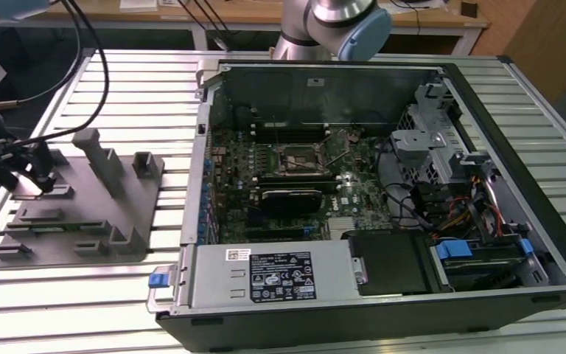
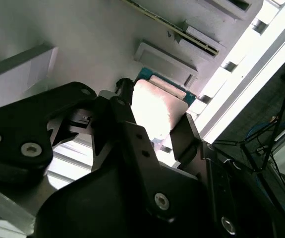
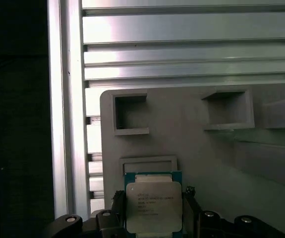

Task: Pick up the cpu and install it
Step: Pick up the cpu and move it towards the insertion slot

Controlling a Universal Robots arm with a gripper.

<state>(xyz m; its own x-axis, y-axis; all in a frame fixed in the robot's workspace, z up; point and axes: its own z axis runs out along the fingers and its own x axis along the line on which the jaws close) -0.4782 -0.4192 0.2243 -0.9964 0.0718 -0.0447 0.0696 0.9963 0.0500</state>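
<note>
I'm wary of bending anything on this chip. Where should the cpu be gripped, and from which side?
I'd take the cpu by two opposite side edges, coming straight down from above. It's already held that way between my fingers, metal top up, above the grey fixture's edge.

My table (image 1: 116,81): ribbed aluminium slats. Grey fixture plate (image 1: 135,206) lies flat on it near the edge at the exterior view's left. Open black computer case (image 1: 362,324) lies just beside, reaching toward the opposite edge.
</note>
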